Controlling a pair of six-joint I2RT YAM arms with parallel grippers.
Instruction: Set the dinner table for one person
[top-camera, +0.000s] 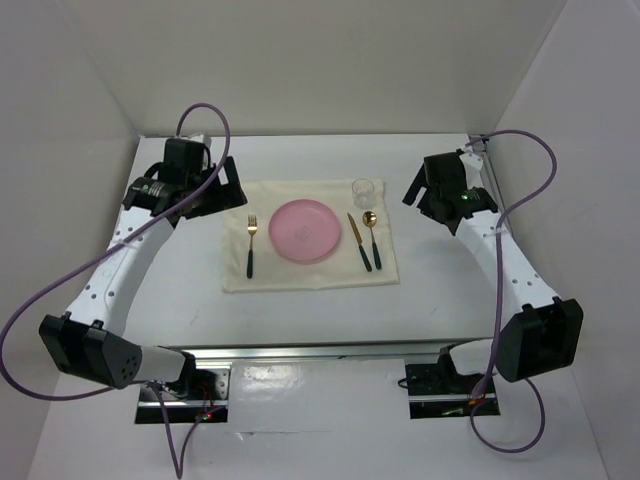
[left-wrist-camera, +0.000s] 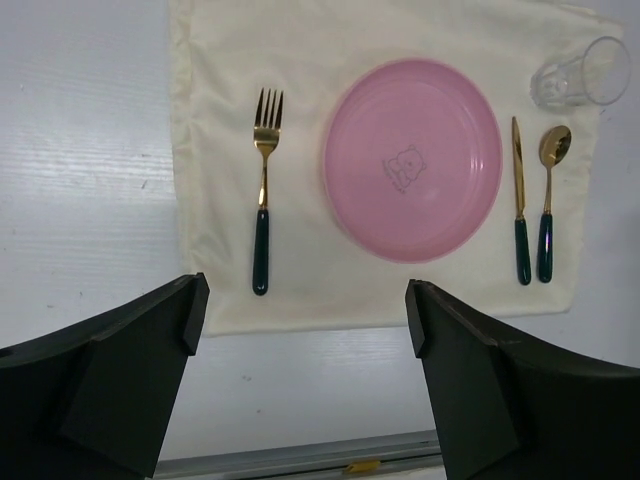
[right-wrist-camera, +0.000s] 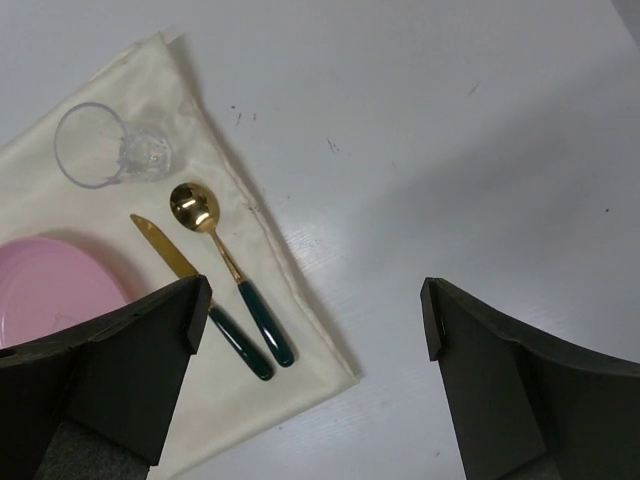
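Convention: round pink plastic plate (left-wrist-camera: 412, 160) centres cream cloth placemat (left-wrist-camera: 215, 60); gold fork (left-wrist-camera: 263, 190) at 9 o'clock.
Left end effector (left-wrist-camera: 305, 315), right end effector (right-wrist-camera: 312, 320): apart, empty.

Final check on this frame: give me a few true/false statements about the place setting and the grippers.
The fork lies left of the pink plate on the placemat. True.
The knife lies between the plate and the spoon. True.
The glass lies tipped on the plate. False: it stands on the placemat's far right corner.
The left gripper holds the fork. False: it and the right gripper are open and empty.
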